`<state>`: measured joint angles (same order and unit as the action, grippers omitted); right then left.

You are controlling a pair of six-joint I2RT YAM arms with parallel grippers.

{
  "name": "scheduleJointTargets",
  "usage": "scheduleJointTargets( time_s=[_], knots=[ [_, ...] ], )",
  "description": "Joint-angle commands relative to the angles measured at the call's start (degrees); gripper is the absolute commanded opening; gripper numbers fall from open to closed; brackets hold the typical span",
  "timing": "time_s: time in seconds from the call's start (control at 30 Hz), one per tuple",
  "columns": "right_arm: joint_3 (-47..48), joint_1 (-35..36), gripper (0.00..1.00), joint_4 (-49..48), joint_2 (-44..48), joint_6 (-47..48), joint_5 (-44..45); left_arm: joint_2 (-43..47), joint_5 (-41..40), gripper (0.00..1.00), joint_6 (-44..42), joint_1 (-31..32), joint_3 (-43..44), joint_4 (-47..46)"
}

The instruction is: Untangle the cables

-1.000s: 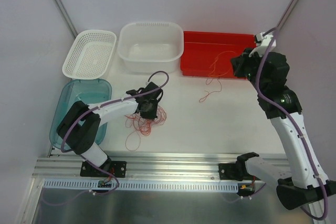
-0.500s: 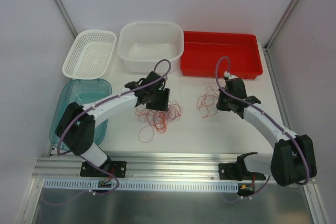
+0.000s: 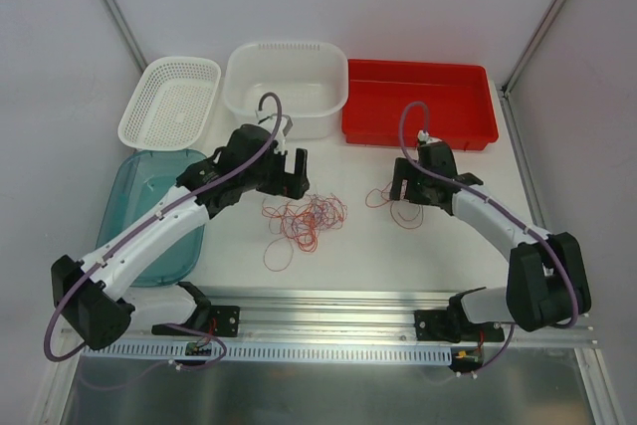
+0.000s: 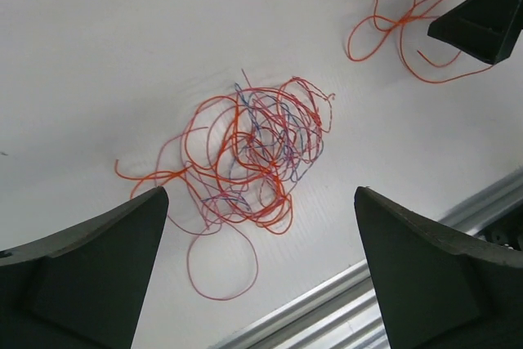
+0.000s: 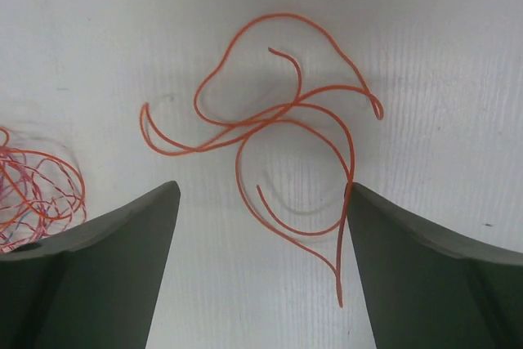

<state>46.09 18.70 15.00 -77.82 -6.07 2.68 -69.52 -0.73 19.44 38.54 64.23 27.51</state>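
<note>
Nearest the rail, the tangle of cables (image 3: 304, 221) is found lying loose on the worktop (image 3: 378, 256). It's mostly orange-red with some bluish-purple threads mixed in, and one long loop trails toward the near edge. It's been let go: the left hand (image 3: 288, 178), which was down on it a second ago, has been lifted straight up above it and is spread wide with nothing in it. Off to the right, a single orange strand (image 5: 278, 145) is laid out well apart from the tangle. The right hand (image 3: 410, 191) has been brought down from high up and hangs over it, opened wide, nothing gripped. So one cable can probably be counted as freed, with plenty left knotted.
</note>
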Motion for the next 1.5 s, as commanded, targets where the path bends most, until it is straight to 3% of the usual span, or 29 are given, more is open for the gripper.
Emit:
scheduleJointTargets(
  time_s=[0.0, 0.37, 0.83, 0.97, 1.17, 1.27, 1.3, 1.37, 1.4, 1.47],
  knots=[
    [4.44, 1.78, 0.87, 0.63, 1.44, -2.02, 4.08, 2.36, -6.56, 0.99, -5.73, -2.32, 1.52, 1.32],
    [8.58, 2.4, 0.99, 3.89, -2.42, -12.37, 14.37, 5.09, -12.18, 0.99, -9.51, -6.99, -1.73, 1.23],
    [11.13, 2.48, 1.0, 6.53, -14.81, -24.43, 19.65, 2.81, -15.18, 0.99, -9.86, -7.34, -5.78, 0.35],
    [9.64, 2.48, 0.94, 3.9, -16.66, -24.0, 19.12, 1.58, -15.53, 0.99, -9.69, -7.34, -5.96, 0.35],
    [9.46, 3.01, 0.68, 2.4, -19.64, -22.42, 20.08, 0.35, -15.7, 0.99, -9.77, -7.34, -5.78, 0.35],
    [9.46, 3.27, 0.45, 1.78, -19.74, -21.88, 20.26, 0.61, -16.58, 0.99, -9.86, -7.34, -5.96, 0.35],
    [9.46, 3.27, 0.3, 1.87, -19.74, -21.71, 20.17, 0.61, -16.84, 0.99, -9.95, -7.34, -5.96, 0.35],
    [9.46, 3.27, 0.17, 1.87, -19.65, -21.53, 19.91, 0.52, -17.37, 0.99, -10.12, -7.52, -5.96, 0.27],
    [9.46, 3.27, 0.06, 1.96, -19.48, -21.18, 19.74, 0.52, -17.55, 0.99, -10.04, -7.52, -5.96, 0.35],
    [9.2, 3.36, 0.01, 1.96, -18.34, -20.57, 19.73, 0.7, -17.99, 0.99, -10.13, -7.61, -6.04, 0.35]
  ],
)
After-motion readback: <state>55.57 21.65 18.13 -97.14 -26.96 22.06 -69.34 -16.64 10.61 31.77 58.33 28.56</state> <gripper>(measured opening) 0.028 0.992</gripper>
